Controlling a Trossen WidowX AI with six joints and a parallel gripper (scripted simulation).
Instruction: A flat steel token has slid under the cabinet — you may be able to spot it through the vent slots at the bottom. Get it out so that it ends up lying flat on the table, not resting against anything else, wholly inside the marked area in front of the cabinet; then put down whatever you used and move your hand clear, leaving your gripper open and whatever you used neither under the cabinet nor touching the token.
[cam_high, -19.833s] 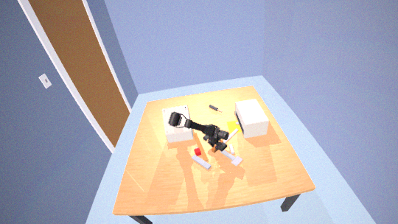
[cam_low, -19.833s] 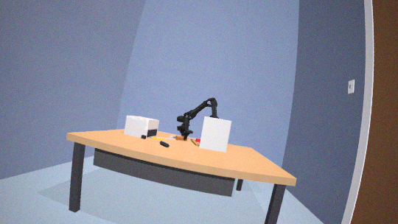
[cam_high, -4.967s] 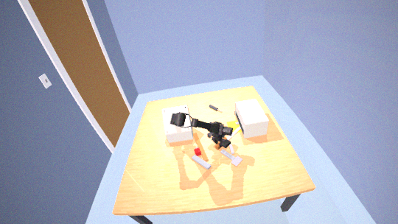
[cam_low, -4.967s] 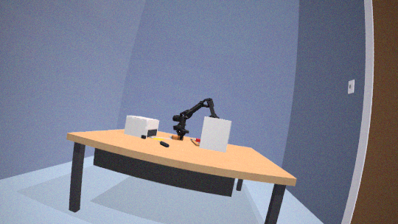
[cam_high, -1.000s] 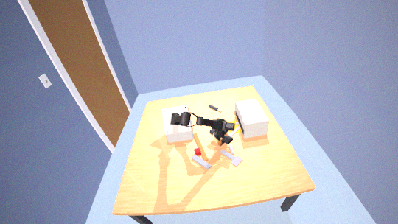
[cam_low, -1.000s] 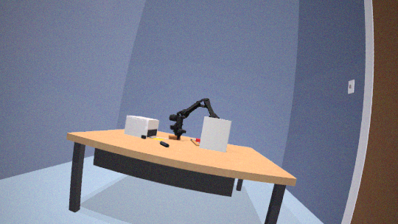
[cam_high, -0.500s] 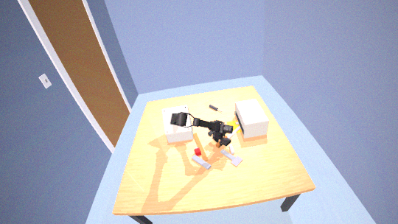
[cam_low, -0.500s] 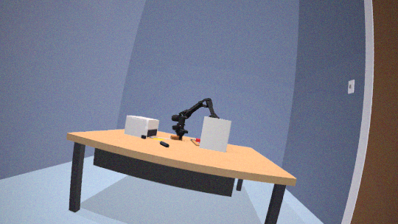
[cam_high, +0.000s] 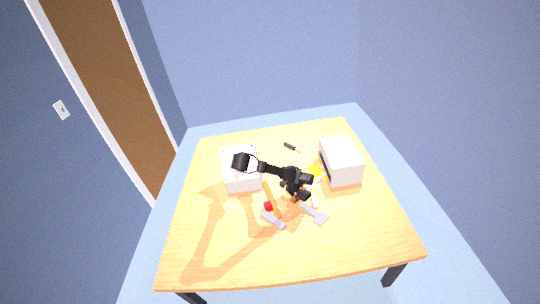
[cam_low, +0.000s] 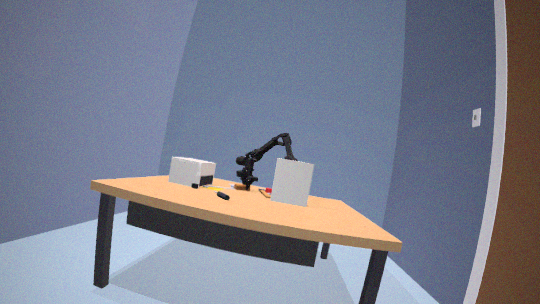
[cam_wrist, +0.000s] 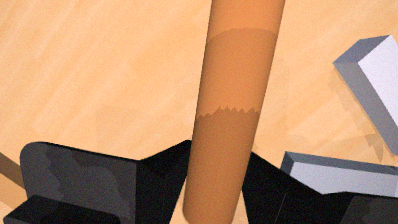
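Note:
My gripper (cam_high: 295, 196) (cam_low: 248, 186) (cam_wrist: 216, 151) is shut on a round orange-brown handle (cam_wrist: 240, 65), low over the table. A thin pale strip (cam_high: 318, 180) lies between the gripper and the cabinet; I cannot tell whether it joins the handle. The white cabinet (cam_high: 345, 159) (cam_low: 186, 171) stands to the right in the top view, with a dark opening at its base facing the arm. The yellow marked area (cam_high: 314, 169) (cam_low: 215, 189) lies before that opening, partly covered. I cannot make out the steel token; the slots are too small to see into.
A pale flat-ended tool (cam_high: 320, 218), a grey bar (cam_high: 273, 220), a red cube (cam_high: 268, 205) and an orange stick (cam_high: 270, 195) lie near the gripper. A black-handled item (cam_high: 290, 146) (cam_low: 223, 195) lies behind. A white box (cam_high: 242, 185) (cam_low: 292, 182) stands by the arm's base.

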